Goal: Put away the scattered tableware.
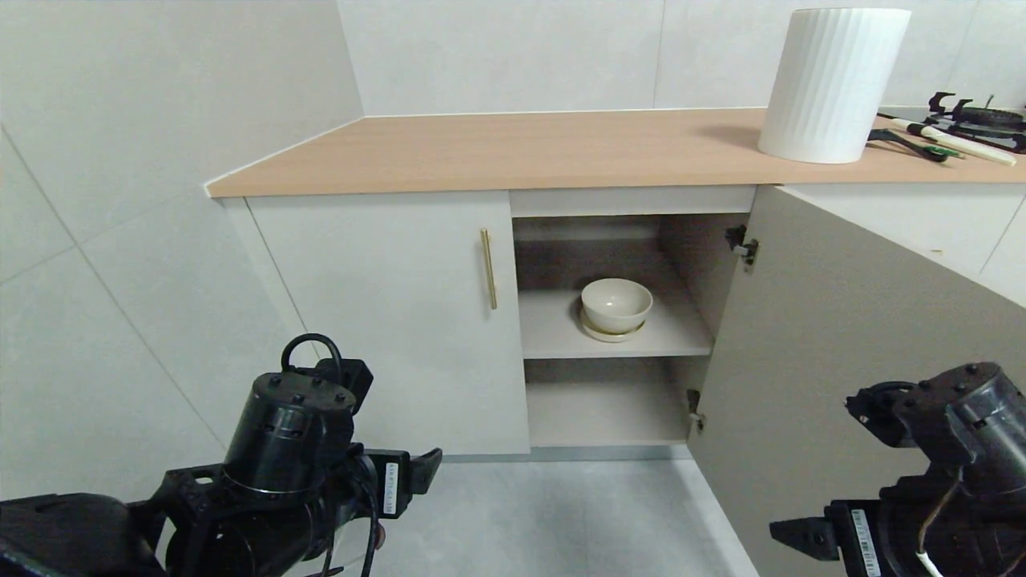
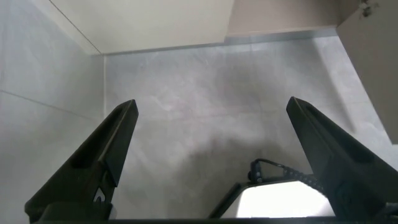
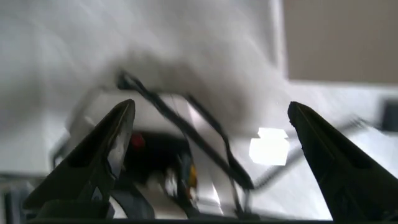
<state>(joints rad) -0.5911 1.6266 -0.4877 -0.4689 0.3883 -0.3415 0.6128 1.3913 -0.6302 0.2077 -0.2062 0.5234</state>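
Note:
A cream bowl (image 1: 616, 303) rests on a small plate (image 1: 611, 332) on the middle shelf (image 1: 553, 328) of the open cabinet. My left gripper (image 2: 211, 106) hangs low and to the left of the cabinet, above the grey floor (image 2: 205, 130). Its fingers (image 2: 106, 155) are spread wide, open, with nothing between them. My right gripper (image 3: 211, 107) sits low on the right, in front of the open door (image 1: 842, 361), also open and holding nothing. Both grippers are well away from the bowl.
The cabinet's left door (image 1: 393, 320) is shut, with a gold handle (image 1: 488, 268). The right door swings out toward my right arm. On the wooden countertop (image 1: 521, 148) stand a white ribbed cylinder (image 1: 830, 84) and some hand tools (image 1: 954, 132). A bare lower shelf (image 1: 601, 413) lies below.

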